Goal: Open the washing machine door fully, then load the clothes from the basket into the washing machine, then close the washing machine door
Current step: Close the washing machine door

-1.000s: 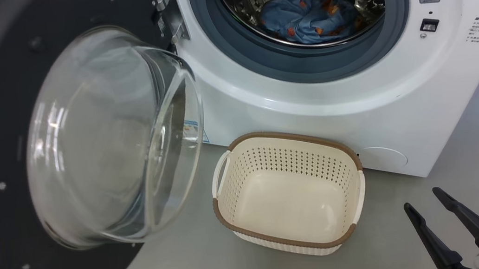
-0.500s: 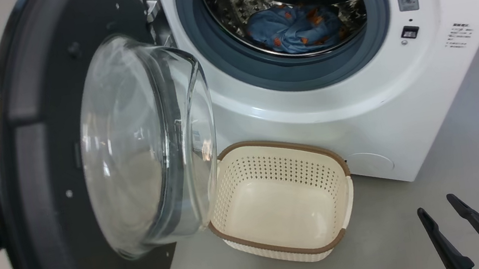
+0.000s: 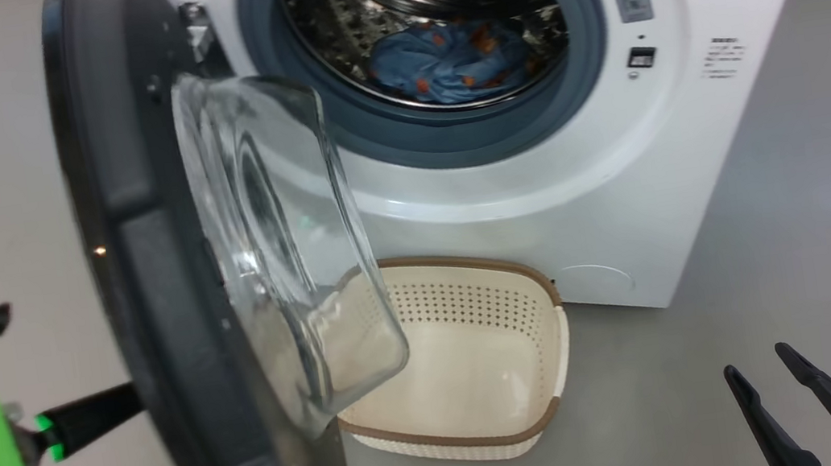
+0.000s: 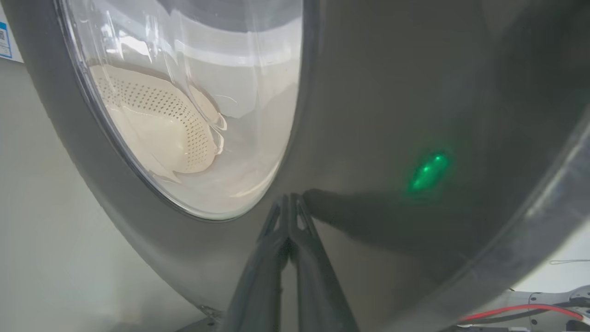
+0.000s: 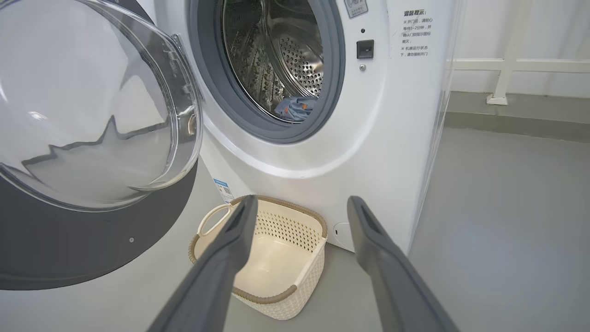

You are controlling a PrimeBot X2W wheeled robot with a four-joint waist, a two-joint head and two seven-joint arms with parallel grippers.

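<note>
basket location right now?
In the head view the basket sits empty on the floor at lower centre, just before the washing machine, its left end seen through the washing machine door.

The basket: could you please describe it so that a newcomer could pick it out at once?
Find the big white washing machine with its round door swung open. On the grey floor right at its foot sits the basket. It alone is cream perforated plastic with a brown rim, and it is empty.

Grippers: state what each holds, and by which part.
Nothing is held. The left gripper is shut, its tips against the outer face of the washing machine door, clamping nothing; the right gripper is open and empty.
</note>
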